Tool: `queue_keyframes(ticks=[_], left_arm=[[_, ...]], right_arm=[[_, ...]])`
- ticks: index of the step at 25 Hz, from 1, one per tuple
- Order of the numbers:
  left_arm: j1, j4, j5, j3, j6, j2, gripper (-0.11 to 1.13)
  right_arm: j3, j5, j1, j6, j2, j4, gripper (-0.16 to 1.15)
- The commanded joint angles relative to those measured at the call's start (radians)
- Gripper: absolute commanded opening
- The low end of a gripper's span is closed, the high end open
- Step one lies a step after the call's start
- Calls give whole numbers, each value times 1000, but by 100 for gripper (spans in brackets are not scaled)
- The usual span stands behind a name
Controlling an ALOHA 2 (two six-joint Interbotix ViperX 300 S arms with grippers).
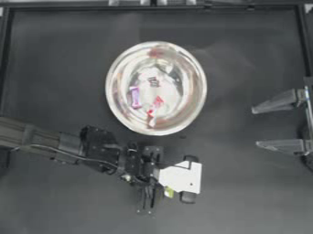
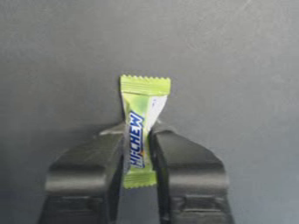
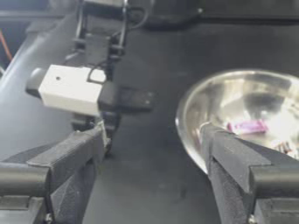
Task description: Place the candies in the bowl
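The shiny silver bowl (image 1: 185,65) stands at the table's middle. Inside it lie a purple candy (image 1: 135,97), a red candy (image 1: 158,102) and a white-and-dark candy (image 1: 153,82); another small one (image 1: 151,120) rests near the bowl's near wall. My left gripper (image 1: 160,195) hangs below the bowl, toward the table's front, shut on the lime green candy (image 2: 140,124), which stands upright between the jaws. The same lime green candy (image 1: 169,192) peeks out beside the wrist camera. My right gripper (image 1: 261,125) stands open at the right edge, apart from the bowl (image 3: 191,127), with the purple candy (image 3: 248,127) visible beyond it.
The left arm's white wrist camera block (image 1: 181,176) sits just over its gripper and also appears as the camera block (image 3: 69,89) in the right wrist view. A dark frame rail (image 1: 153,5) borders the table's far edge.
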Motion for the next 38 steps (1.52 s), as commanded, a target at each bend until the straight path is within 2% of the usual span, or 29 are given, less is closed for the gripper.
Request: queue_keyframes(ticks=[1, 6, 8, 18, 25, 33, 38], left_arm=[[0, 2, 2, -23, 2, -52, 41], [2, 6, 0, -28, 12, -78, 39], [5, 25, 2, -26, 12, -103, 39], [75, 140, 5, 26, 14, -278, 39], [198, 233, -2, 94, 11, -400, 39], [321, 359, -51, 107, 17, -391, 39], [377, 399, -107, 109, 17, -348, 39]], right_arm=[[-14, -8, 2, 2, 5, 3, 95], [-12, -11, 0, 2, 5, 2, 95], [-12, -9, 0, 2, 5, 2, 95], [-3, -25, 0, 5, 5, 5, 95], [-3, -29, 0, 6, 5, 5, 95], [-3, -38, 0, 8, 5, 8, 95], [-3, -38, 0, 6, 5, 14, 95]])
